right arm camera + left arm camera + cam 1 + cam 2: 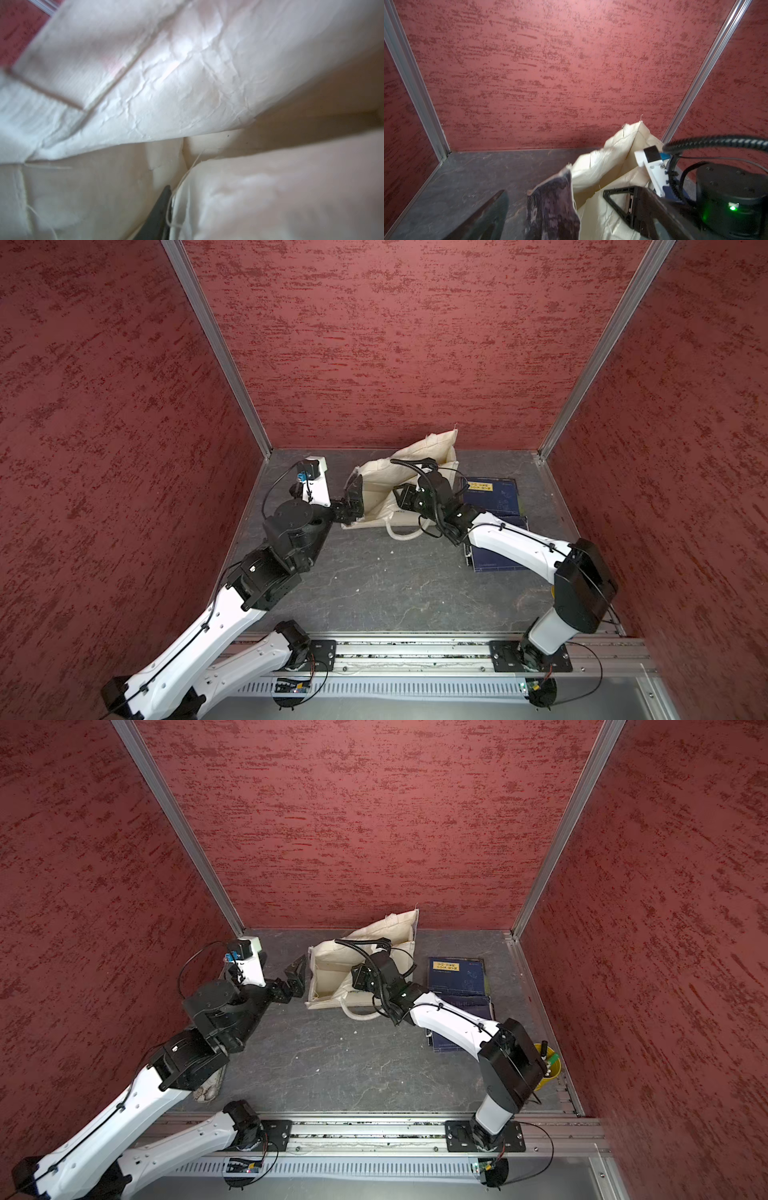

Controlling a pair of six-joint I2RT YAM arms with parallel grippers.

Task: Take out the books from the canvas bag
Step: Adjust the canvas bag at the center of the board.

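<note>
The cream canvas bag [415, 456] [374, 936] slumps on its side at the back of the floor, mouth toward the left, with a handle loop [405, 534] in front. Navy books [492, 497] [457, 977], the top one yellow-labelled, lie stacked right of it, and another [496, 563] lies partly under my right arm. My left gripper [353, 499] [560, 212] stands open at the bag's mouth, the dark printed edge [550, 207] loose between its fingers. My right gripper [359, 974] reaches into the bag. Its wrist view shows mostly cream cloth [187, 83] and one dark finger [162, 212].
Red walls with metal corner posts close in three sides. A small yellow bucket [549, 1065] stands at the right edge behind my right elbow. A pale worn object [210, 1088] lies under my left arm. The arms' mounting rail [395, 651] runs along the front.
</note>
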